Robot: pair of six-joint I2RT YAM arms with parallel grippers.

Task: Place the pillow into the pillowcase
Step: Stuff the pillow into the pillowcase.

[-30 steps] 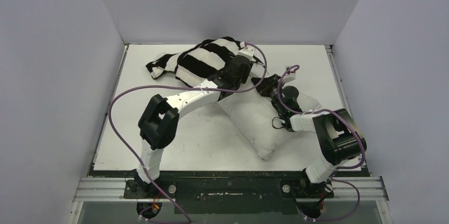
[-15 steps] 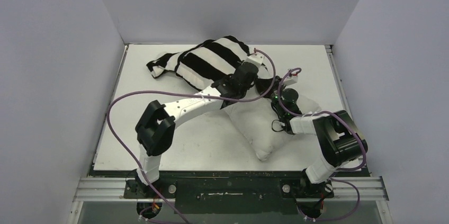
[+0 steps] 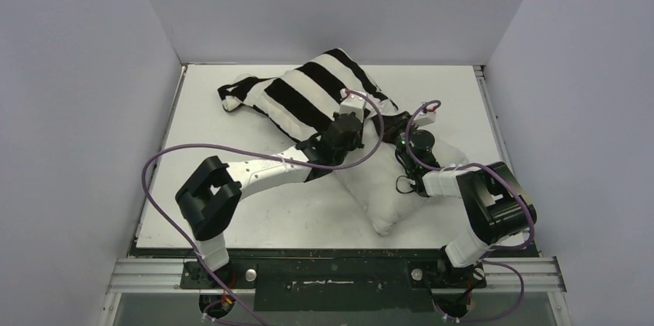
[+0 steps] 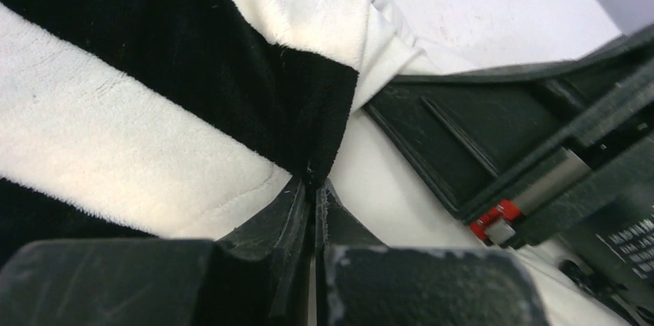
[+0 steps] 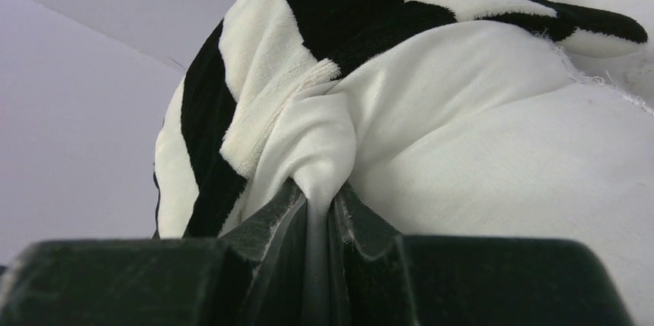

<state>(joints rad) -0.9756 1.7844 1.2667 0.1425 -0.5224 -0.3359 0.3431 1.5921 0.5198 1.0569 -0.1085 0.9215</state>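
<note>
left fingers (image 4: 279, 226) and right fingers (image 5: 271, 227) pinch the pillowcase (image 3: 308, 95) over the pillow (image 3: 385, 191).

Tally of everything in view

One plump off-white textured fabric pillow (image 3: 382, 191) and one soft black-and-white striped fabric pillowcase (image 3: 305, 95) are on one white bench (image 3: 463, 95). There are two white-and-black robot arms, a left arm (image 3: 258, 168) and a right arm (image 3: 486, 203). Each has two dark fingers (image 4: 284, 220), four in all. Each also trails one purple cable (image 3: 145, 181), making two cables.
</note>
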